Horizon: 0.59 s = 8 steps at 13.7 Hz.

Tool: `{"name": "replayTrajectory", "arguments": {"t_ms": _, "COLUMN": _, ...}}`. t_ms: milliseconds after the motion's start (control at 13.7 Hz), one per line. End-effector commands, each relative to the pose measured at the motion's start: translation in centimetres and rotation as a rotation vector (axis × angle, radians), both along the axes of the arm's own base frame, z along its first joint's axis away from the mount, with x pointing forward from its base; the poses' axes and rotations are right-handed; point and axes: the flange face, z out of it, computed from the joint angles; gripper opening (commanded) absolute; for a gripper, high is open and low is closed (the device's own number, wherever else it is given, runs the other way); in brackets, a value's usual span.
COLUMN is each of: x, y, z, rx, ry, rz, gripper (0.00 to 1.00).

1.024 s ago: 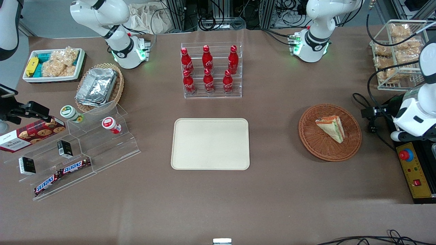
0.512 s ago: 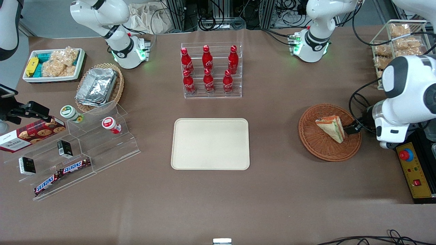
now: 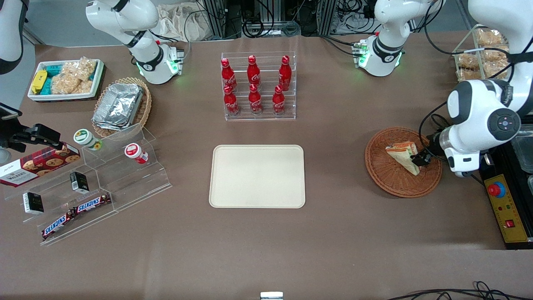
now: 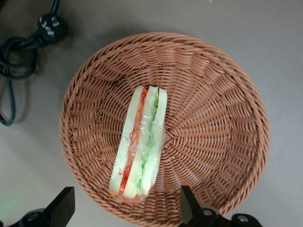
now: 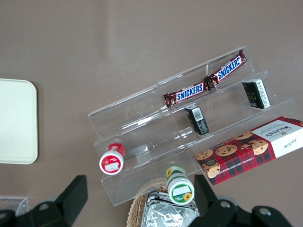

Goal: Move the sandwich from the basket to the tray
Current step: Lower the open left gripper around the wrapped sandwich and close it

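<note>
Snickers bars (image 3: 75,213) and a Walkers box (image 3: 37,163) sit toward the parked end; tray (image 3: 257,176) mid-tabletop. Sandwich (image 4: 140,145) lies on edge in the basket (image 4: 213,118), film-wrapped: likely soft, light, slippery. Hand (image 4: 127,208) hovers above it, fingers (image 4: 63,206) spread apart. You should pinch across the bread faces, gently.

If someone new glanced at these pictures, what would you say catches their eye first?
Probably the sandwich lying in the round wicker basket, with the working arm's gripper poised over it, fingers spread open on either side. Next, the bare cream tray at the table's middle, nearer the front camera than the rack of red cola bottles.
</note>
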Motion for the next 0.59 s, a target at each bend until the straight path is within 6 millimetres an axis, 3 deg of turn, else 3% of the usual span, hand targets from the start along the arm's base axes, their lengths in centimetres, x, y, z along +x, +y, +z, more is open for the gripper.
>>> {"name": "replayTrajectory", "arguments": {"t_ms": 0, "x": -0.5, "y": 0.0, "z": 0.0, "rx": 0.012, "ry": -0.033, "rz": 0.084, "gripper": 1.0}}
{"name": "replayTrajectory", "arguments": {"t_ms": 220, "x": -0.5, "y": -0.3, "z": -0.8, "rx": 0.01, "ry": -0.029, "rz": 0.083, "gripper": 1.0}}
{"name": "replayTrajectory", "arguments": {"t_ms": 512, "x": -2.1, "y": -0.3, "z": -3.0, "rx": 0.015, "ry": -0.01, "rz": 0.072, "gripper": 1.0}}
